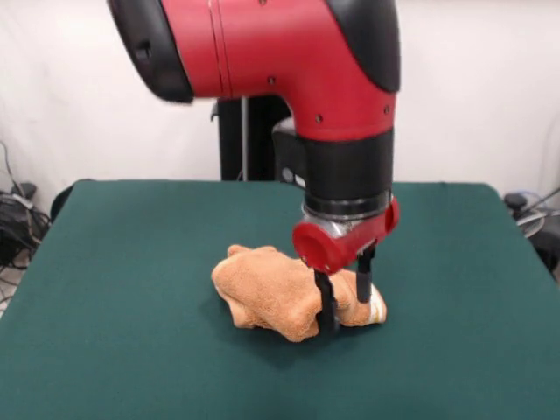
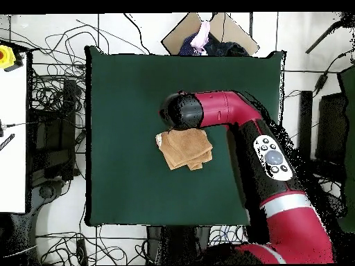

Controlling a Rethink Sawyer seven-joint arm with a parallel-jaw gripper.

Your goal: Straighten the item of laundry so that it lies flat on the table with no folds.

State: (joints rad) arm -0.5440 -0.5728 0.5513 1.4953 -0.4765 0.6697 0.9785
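Note:
The item of laundry (image 1: 276, 293) is an orange-tan towel lying crumpled in a lump near the middle of the dark green table (image 1: 122, 289). A white tag shows at its right end. My gripper (image 1: 346, 315) is in the air above that right end, its two black fingers apart, with no cloth between them. In the overhead view the towel (image 2: 186, 149) lies bunched on the table (image 2: 125, 104), and the arm's black wrist (image 2: 182, 111) hides the gripper.
The red arm (image 2: 236, 118) reaches over the table from the right side of the overhead view. Cables and dark gear (image 2: 48, 118) lie on the floor off the table's left edge. A brown board (image 2: 184, 38) sits beyond the top edge.

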